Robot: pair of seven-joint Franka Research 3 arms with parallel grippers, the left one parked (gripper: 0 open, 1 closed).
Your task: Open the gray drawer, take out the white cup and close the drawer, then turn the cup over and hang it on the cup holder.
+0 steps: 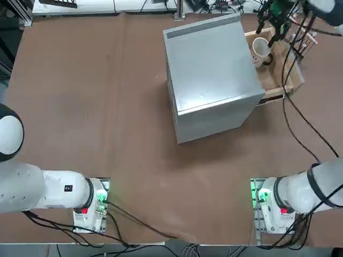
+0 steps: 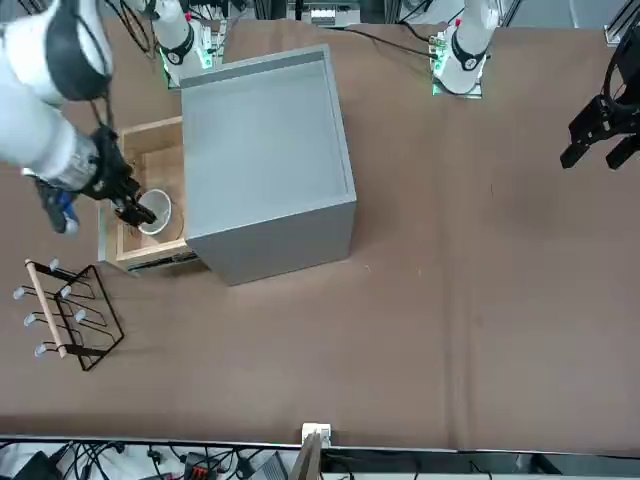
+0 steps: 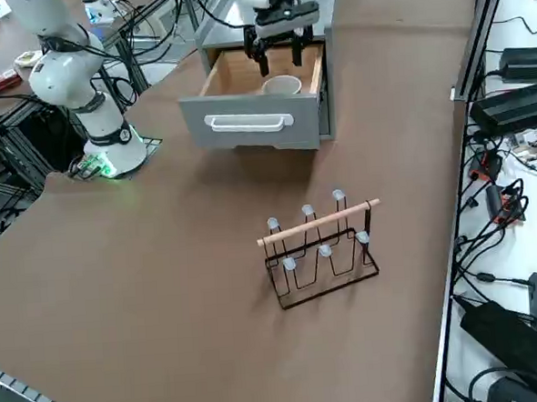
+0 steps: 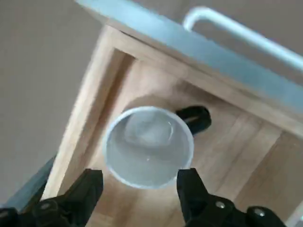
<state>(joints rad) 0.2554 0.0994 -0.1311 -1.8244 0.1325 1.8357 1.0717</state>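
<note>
The gray drawer [image 3: 250, 122] stands pulled out of the gray box cabinet [image 1: 211, 75], so its wooden floor [image 4: 227, 142] is exposed. Inside it the white cup [image 4: 148, 146] stands mouth up near the drawer's front, its handle [image 4: 194, 117] pointing sideways. My right gripper [image 4: 141, 187] hovers open just above the cup [image 3: 281, 85], one finger [image 4: 90, 189] on either side of the rim, touching nothing. From overhead the gripper [image 1: 272, 27] is over the drawer's far end beside the cup [image 1: 260, 48]. The cup holder [image 3: 322, 248] stands empty on the table in front of the drawer.
The gray box [image 2: 265, 160] fills the table's middle, and the drawer's wooden rim [image 2: 135, 130] sticks out toward the holder [image 2: 65, 315]. Cables from my right arm trail over the drawer [image 1: 286, 80]. Brown tabletop [image 1: 96, 96] spreads to the robot's left.
</note>
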